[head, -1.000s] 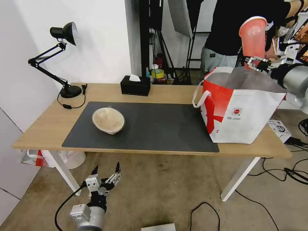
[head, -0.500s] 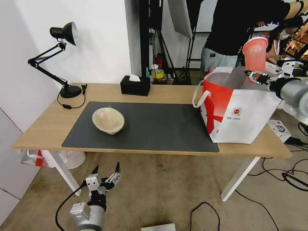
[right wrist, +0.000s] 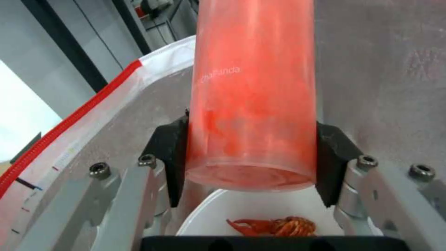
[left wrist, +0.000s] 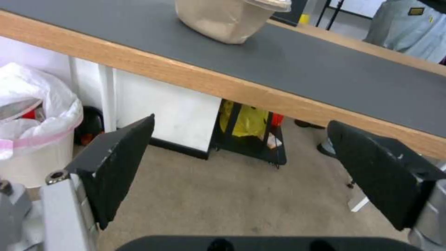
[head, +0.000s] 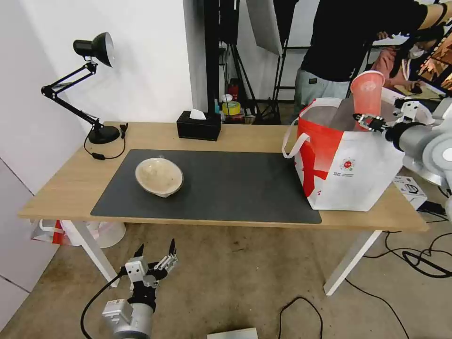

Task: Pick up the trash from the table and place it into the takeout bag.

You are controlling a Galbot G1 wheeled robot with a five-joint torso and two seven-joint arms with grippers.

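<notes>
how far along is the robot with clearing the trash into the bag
Done: the white bowl with red scraps lies inside the bag. In hand: the right gripper, jaws shut on the red cup, holds it over the bag's opening. Left: the beige bowl on the mat; the left gripper is open below the table.

A studio-like recording room: a light-wood table (head: 245, 136) on white slanted legs stands on a bare, stained concrete floor (head: 245, 278) strewn with black cables (head: 423, 256). Behind the far edge rise black light stands and tripods (head: 245, 61) with a hanging diffuser panel (head: 263, 23), against plain white walls. A black desk lamp (head: 89, 84) sits at the table's far left corner
</notes>
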